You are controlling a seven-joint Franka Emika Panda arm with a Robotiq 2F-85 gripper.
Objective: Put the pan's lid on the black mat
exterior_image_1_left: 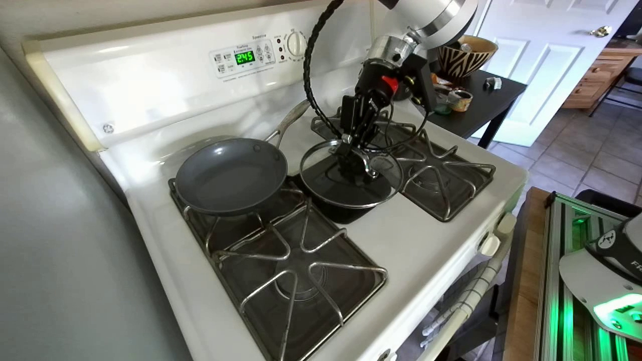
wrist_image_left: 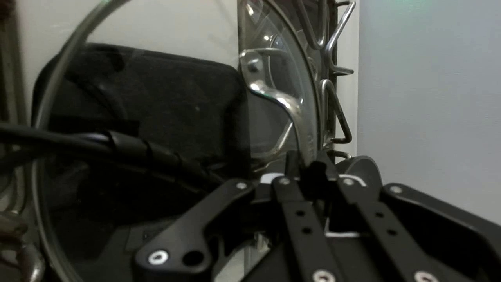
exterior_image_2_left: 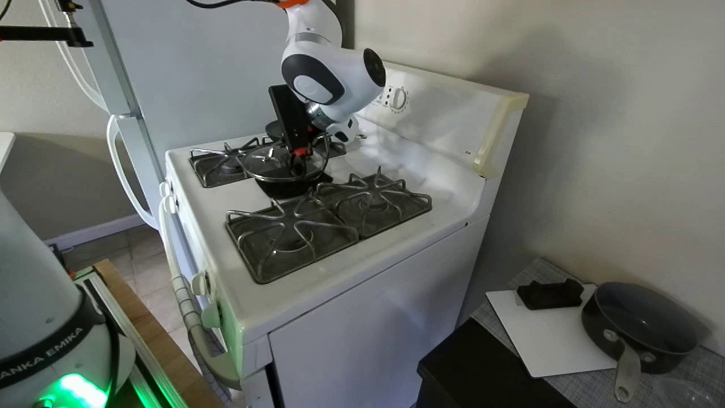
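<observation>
Currently one hand (wrist_image_left: 312, 165) gripping one lid (exterior_image_1_left: 372, 188) — one black mat (exterior_image_1_left: 344, 213) beneath.

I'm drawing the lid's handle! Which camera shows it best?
The wrist view: the handle is biggest there, its shiny metal curve running into the gripper. Both exterior views show it small and partly hidden.

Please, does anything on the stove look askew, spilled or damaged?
Only the lid: in an exterior view it looks tilted over the mat, not level. The jaws hold it by its handle, so this is probably from the grip. Whether it touches the mat I cannot tell. No clear spill or damage stands out.
</observation>
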